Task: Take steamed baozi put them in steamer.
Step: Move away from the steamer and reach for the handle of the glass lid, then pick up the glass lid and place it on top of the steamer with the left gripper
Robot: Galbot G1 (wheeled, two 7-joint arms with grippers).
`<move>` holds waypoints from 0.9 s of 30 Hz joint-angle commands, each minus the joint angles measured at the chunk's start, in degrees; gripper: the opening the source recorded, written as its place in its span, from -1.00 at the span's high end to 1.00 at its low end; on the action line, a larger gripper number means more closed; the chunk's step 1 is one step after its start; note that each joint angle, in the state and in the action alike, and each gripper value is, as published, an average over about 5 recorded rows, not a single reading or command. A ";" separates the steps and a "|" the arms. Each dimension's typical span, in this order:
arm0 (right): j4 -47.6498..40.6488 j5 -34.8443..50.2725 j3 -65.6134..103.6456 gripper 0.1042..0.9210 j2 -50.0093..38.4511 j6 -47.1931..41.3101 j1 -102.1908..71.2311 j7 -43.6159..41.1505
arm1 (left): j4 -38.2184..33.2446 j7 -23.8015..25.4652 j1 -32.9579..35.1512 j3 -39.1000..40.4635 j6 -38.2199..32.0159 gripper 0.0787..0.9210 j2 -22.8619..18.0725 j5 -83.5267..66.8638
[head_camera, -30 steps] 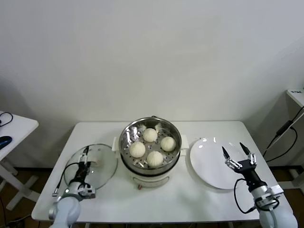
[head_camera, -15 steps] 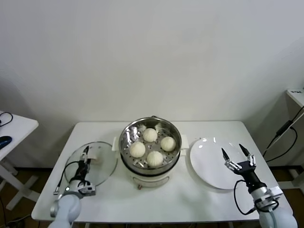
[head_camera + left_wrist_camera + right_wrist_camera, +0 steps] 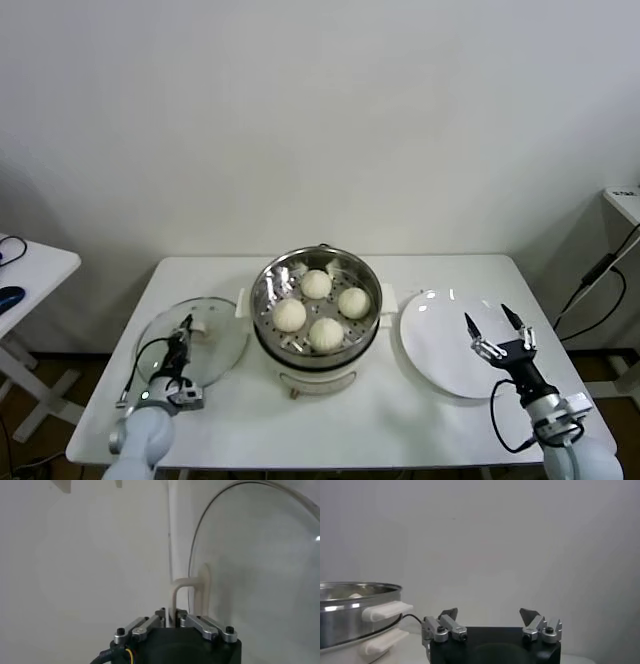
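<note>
Several steamed baozi [image 3: 290,315] lie on the perforated tray inside the steamer [image 3: 264,287] at the table's middle. The steamer's steel wall [image 3: 350,612] also shows in the right wrist view. My left gripper [image 3: 186,334] rests over the round glass lid [image 3: 218,350] to the steamer's left. In the left wrist view this gripper [image 3: 171,616] is shut on the lid's white handle [image 3: 187,586]. My right gripper [image 3: 492,322] hovers open above the white plate [image 3: 435,350], and its jaws [image 3: 490,614] hold nothing.
The lid's glass [image 3: 260,570] lies flat on the white table [image 3: 400,410]. A small side table [image 3: 30,265] stands at the far left. Cables hang beside the table's right edge [image 3: 595,290].
My left gripper has shut on the lid's handle, after standing open a second ago. The right gripper has stayed in place, still open.
</note>
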 commanded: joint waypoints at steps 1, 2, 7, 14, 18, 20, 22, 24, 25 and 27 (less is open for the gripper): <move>-0.08 -0.22 0.05 -0.76 0.29 0.06 0.33 -0.13 | 1.01 -0.37 -0.38 0.07 -0.20 0.75 -0.31 -0.37; -0.10 -0.24 0.07 -0.76 0.36 0.06 0.41 -0.14 | 0.94 -0.40 -0.35 0.08 -0.25 0.80 -0.33 -0.38; -0.22 -0.36 0.08 -0.76 0.43 0.10 0.63 -0.24 | -0.84 -0.69 0.44 -0.05 0.14 0.84 -0.37 -0.82; -0.51 -0.23 0.10 -0.76 -0.03 0.12 0.92 -0.22 | -10.03 -1.49 4.45 -0.40 4.38 0.84 -0.05 -2.62; -0.91 -0.05 -0.05 -0.76 -0.62 0.18 1.15 -0.08 | -16.15 -2.11 7.20 -0.70 8.79 0.84 0.08 -3.10; -1.29 0.03 -0.15 -0.76 -0.98 0.29 1.42 0.02 | -18.93 -2.14 8.57 -0.74 10.77 0.84 0.20 -3.20; -1.71 0.12 -0.21 -0.76 -1.27 0.40 1.74 0.08 | -21.28 -2.09 9.80 -0.73 12.71 0.84 0.27 -3.08; -2.11 0.21 -0.25 -0.76 -1.53 0.52 2.06 0.13 | -23.53 -1.99 11.11 -0.79 14.63 0.84 0.20 -2.89; -2.24 0.24 -0.25 -0.76 -1.67 0.55 2.18 0.13 | -24.72 -1.94 11.79 -0.84 15.66 0.84 0.13 -2.81; -2.44 0.29 -0.24 -0.76 -1.98 0.60 2.37 0.14 | -27.17 -1.71 13.24 -0.83 17.35 0.84 0.04 -2.75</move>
